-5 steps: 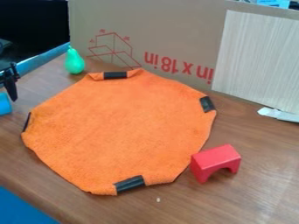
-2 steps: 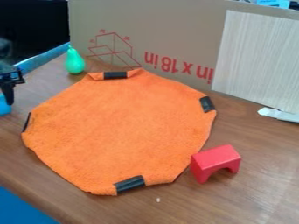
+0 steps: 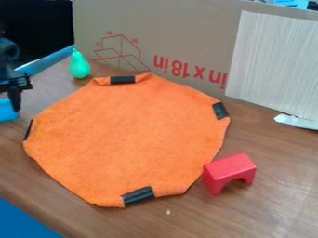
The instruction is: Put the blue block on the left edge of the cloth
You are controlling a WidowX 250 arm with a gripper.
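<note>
Blue block [image 3: 6, 112] sits by the claw [image 3: 16, 103], whose opening and hold I can't tell. Weak pinching could drop it short of the cloth [image 3: 127, 137]

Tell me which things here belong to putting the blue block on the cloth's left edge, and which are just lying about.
For the job:
blue block
orange cloth
gripper

Just lying about:
green pear
red arch block
cardboard, standing behind
</note>
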